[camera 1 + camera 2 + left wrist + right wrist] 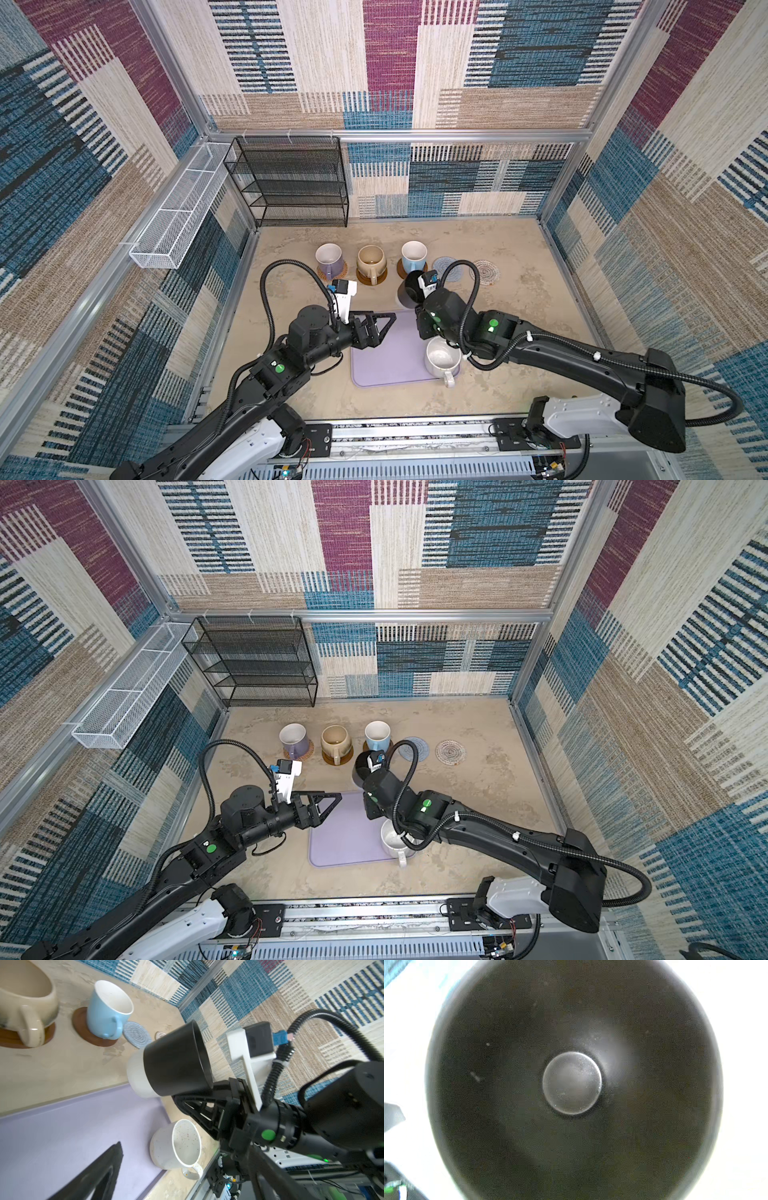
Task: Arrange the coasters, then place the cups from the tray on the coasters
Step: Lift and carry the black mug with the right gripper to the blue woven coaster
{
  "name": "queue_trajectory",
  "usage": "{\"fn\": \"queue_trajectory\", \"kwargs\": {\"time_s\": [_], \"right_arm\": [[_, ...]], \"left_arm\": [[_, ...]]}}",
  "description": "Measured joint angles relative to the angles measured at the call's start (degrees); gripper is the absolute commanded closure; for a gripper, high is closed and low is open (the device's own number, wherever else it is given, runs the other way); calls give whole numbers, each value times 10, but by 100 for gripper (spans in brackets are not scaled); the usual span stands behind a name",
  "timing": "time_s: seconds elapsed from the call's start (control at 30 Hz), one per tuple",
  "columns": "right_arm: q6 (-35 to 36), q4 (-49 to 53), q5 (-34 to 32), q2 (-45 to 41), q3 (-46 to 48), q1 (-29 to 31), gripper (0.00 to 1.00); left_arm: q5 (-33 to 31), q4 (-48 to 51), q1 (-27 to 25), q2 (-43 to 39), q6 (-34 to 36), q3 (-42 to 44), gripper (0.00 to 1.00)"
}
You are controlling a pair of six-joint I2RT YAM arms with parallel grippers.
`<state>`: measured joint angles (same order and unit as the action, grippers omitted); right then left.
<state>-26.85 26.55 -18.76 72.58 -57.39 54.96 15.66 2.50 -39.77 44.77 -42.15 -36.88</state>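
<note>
In both top views three cups stand on coasters in a far row: lavender mug (329, 258), beige mug (371, 261) and light blue mug (414, 255). To their right the grey-blue coaster (449, 268) and the whitish coaster (485, 272) lie bare. My right gripper (419, 306) is shut on the black mug (408, 291), which hangs tilted over the far right corner of the lavender tray (386, 357). The right wrist view looks straight into the black mug (572, 1084). The speckled white mug (442, 359) sits at the tray's near right. My left gripper (386, 328) is open and holds nothing above the tray's far left.
A black wire shelf (291, 183) stands at the back left. A white mesh basket (178, 208) hangs on the left wall. The arms' mounting rail (407, 432) runs along the front edge. The patterned walls close in on three sides.
</note>
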Motion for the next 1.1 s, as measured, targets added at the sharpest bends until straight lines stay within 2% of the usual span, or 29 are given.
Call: {"fn": "queue_trajectory", "kwargs": {"time_s": [0.13,0.3,0.53,0.83,1.1], "right_arm": [[30,1,27,-17,0,-72,100],[67,8,58,-6,-14,-168,100],[100,16,96,79,-64,-277,100],[117,49,98,223,-166,-339,100],[121,59,101,309,-221,-347,100]], "left_arm": [[26,-18,0,60,2,-39,1],[27,-18,0,156,7,-95,1],[7,-14,0,277,19,-177,1],[-20,-16,0,402,20,-267,1],[-82,-15,-19,418,21,-282,1]]}}
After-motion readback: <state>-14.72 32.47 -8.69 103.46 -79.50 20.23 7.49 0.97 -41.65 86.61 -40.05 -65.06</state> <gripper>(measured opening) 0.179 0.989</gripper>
